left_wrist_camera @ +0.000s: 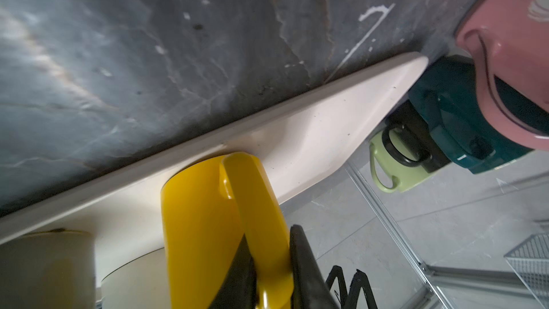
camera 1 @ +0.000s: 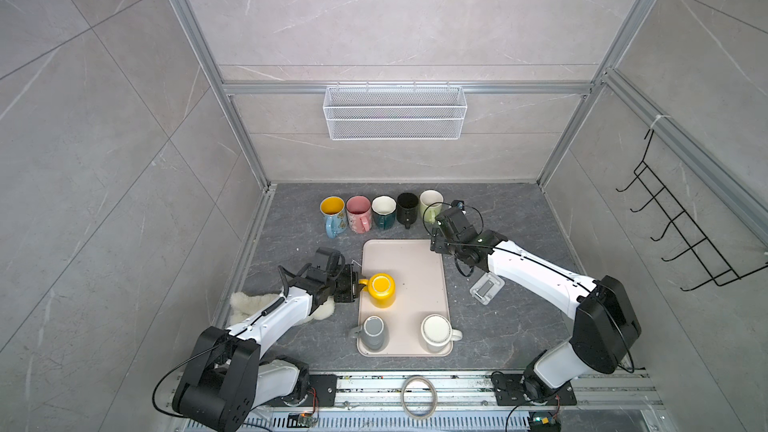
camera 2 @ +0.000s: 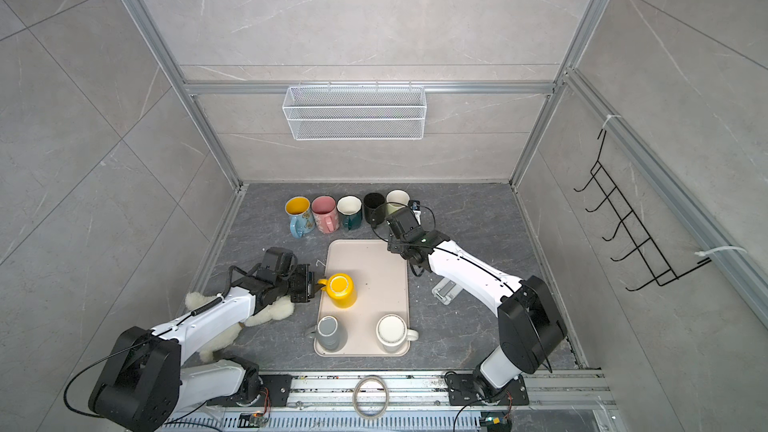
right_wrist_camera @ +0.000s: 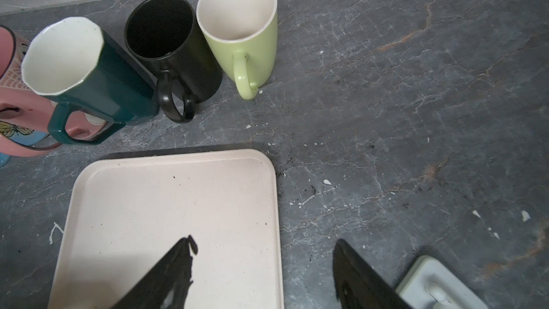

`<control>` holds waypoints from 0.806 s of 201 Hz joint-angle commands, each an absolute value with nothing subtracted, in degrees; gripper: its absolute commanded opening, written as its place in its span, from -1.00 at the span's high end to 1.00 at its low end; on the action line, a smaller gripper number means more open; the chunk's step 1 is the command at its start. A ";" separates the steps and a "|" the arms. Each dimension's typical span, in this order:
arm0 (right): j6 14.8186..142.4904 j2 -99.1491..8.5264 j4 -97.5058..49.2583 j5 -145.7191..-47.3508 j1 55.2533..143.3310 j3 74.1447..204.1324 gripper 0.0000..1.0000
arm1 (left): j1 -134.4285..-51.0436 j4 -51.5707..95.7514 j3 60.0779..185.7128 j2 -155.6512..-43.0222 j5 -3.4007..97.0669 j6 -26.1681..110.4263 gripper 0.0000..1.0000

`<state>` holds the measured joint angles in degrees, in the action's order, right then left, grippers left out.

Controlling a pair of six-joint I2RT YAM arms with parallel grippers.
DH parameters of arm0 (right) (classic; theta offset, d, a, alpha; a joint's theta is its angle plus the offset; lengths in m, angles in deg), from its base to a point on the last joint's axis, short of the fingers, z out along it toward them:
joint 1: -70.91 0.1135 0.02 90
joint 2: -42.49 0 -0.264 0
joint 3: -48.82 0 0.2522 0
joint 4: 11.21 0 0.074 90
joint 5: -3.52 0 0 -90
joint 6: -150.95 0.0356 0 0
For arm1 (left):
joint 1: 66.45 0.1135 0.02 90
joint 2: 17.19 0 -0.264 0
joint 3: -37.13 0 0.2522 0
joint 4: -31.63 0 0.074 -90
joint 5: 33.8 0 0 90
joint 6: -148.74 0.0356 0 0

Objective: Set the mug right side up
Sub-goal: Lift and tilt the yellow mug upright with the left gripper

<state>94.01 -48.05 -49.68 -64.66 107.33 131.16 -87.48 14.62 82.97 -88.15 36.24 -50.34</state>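
Tabletop (camera 1: 511, 218): dark stone, bare at its far right corner.
Tray (camera 1: 415, 268): far half bare; grey mug (camera 1: 372, 331) and white mug (camera 1: 436, 331) at the near edge.
Yellow mug (camera 1: 382, 290): base up on the tray, just beside its left rim.
Right gripper (right_wrist_camera: 264, 242): jaws apart over the tray's far right corner.
Left gripper (camera 1: 357, 285): clamped on the yellow mug's handle (left_wrist_camera: 255, 203).

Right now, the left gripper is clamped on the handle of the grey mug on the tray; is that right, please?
No: the left gripper is clamped on the handle of the yellow mug on the tray, as the left wrist view shows.
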 commanded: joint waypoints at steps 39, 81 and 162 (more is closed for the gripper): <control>94.45 -46.64 -51.82 -63.41 107.74 131.93 -0.52 | -87.76 28.64 89.04 -87.68 37.36 -28.77 1.00; 94.25 -45.85 -52.30 -63.54 107.73 132.02 -0.52 | -87.89 28.75 94.24 -86.32 35.28 -13.84 1.00; 94.17 -45.31 -53.03 -64.11 107.74 132.41 -0.50 | -88.67 31.24 92.91 -74.91 34.15 9.07 1.00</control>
